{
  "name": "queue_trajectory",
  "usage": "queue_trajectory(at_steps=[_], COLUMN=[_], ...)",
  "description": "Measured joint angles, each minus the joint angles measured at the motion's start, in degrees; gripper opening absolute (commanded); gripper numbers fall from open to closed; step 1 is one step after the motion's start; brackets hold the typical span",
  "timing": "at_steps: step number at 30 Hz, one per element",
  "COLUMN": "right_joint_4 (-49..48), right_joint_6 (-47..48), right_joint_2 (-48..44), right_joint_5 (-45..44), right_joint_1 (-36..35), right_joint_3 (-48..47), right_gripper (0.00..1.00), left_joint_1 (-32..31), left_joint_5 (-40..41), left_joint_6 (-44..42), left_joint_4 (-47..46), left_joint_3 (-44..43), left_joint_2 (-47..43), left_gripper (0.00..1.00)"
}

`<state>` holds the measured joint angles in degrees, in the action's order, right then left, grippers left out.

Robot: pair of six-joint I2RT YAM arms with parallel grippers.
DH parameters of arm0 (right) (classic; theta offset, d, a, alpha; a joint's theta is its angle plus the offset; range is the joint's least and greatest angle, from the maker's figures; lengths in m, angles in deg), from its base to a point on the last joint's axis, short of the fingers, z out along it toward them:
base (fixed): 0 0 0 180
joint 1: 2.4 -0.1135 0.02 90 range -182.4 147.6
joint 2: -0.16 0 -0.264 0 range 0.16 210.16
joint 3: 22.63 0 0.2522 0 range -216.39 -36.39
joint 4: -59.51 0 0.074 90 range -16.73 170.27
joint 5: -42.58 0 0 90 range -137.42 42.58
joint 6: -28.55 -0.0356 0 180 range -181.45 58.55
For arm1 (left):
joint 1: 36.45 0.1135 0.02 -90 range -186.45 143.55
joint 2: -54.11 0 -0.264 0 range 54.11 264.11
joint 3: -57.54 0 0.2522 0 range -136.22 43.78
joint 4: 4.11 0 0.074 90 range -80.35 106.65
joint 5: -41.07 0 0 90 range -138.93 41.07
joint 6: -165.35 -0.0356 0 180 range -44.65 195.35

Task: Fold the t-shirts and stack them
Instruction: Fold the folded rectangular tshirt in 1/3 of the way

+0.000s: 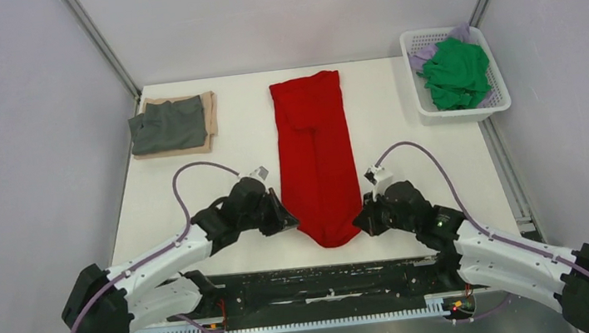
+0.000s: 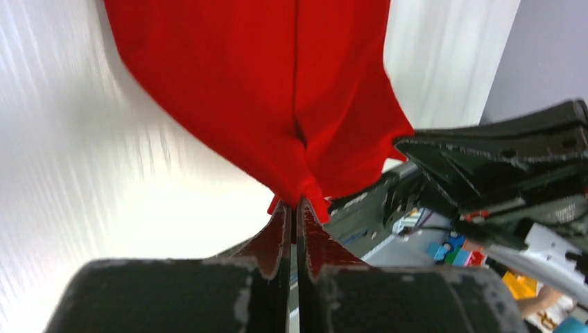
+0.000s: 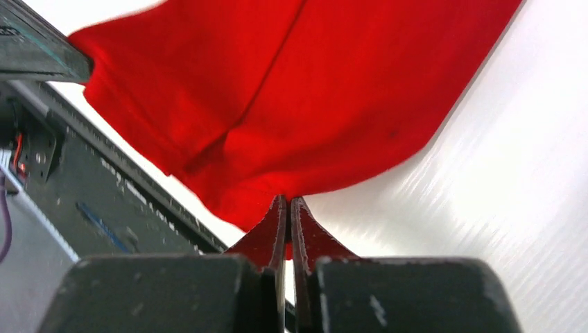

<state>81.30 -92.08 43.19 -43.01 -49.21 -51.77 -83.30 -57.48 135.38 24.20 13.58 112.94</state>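
**Two shirts stacked, the red one part folded, two waiting in the basket**

The bright red cloth t-shirt (image 1: 315, 152) lies in the middle of the white worktop (image 1: 416, 161) as a long narrow strip. Its sides are already folded in, and it runs from the far edge towards the arms. Both arms grip its near end. The left fingers (image 2: 277, 239) are clenched on the near left corner and the right fingers (image 3: 267, 236) on the near right corner, with red cloth pinched between each pair.

The crosswise fold looks to be the step in hand: carrying this end over towards the far end.

At the far left, a folded dark grey t-shirt (image 1: 167, 124) rests on a folded tan t-shirt (image 1: 211, 113), so two appear finished. In the white plastic lattice basket (image 1: 459, 115) at the far right, a crumpled green t-shirt (image 1: 455, 73) lies over a pale lilac t-shirt (image 1: 422, 55). Neither is folded yet. The red shirt has yet to join the stack.
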Motion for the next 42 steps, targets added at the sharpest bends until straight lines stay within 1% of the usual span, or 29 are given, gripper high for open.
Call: queue_trajectory(at_steps=[3,8,11,15,23,28,33,39,41,42], right_joint_4=[-0.7,-1.9,-3.3,-5.6,-10.0,-12.6,-14.5,-15.5,-16.4,-16.7], right_joint_6=[1.3,3.7,4.9,6.2,9.4,11.0,11.9,12.7,12.7,12.7], right_joint_2=[4.2,11.6,15.9,21.8,34.7,42.8,49.9,55.1,56.2,56.6], right_joint_5=[-2.4,-6.5,-7.9,-8.7,-7.0,-3.6,0.4,3.2,3.8,4.0], right_joint_1=[1.5,4.6,7.0,10.7,17.8,21.2,24.0,26.0,26.6,26.8], right_joint_3=[-4.1,-10.7,-14.2,-18.0,-26.6,-31.6,-36.0,-39.8,-40.5,-40.7], right_gripper=[0.0,0.0,0.0,0.0,0.0,0.0,0.0,0.0,0.02,0.04], left_joint_1=[3.0,10.4,14.6,18.1,21.8,24.1,25.8,27.3,27.7,27.9], left_joint_5=[-0.1,-2.4,-3.9,-4.5,-6.8,-8.1,-8.0,-8.1,-8.1,-8.0], left_joint_6=[-1.4,-4.3,-6.2,-8.5,-12.8,-14.5,-15.7,-17.7,-17.9,-18.0], left_joint_4=[-0.3,-1.4,-1.5,-1.4,-1.5,-1.3,-0.9,0.3,0.3,0.4], left_joint_3=[-4.0,-9.6,-13.3,-19.3,-33.5,-39.3,-42.9,-49.5,-50.2,-50.4], left_joint_2=[4.4,11.6,16.2,22.2,36.7,44.2,47.9,52.9,53.8,54.2], left_gripper=[0.02,0.02,0.02,0.02,0.02,0.02,0.02,0.02,0.02,0.05])
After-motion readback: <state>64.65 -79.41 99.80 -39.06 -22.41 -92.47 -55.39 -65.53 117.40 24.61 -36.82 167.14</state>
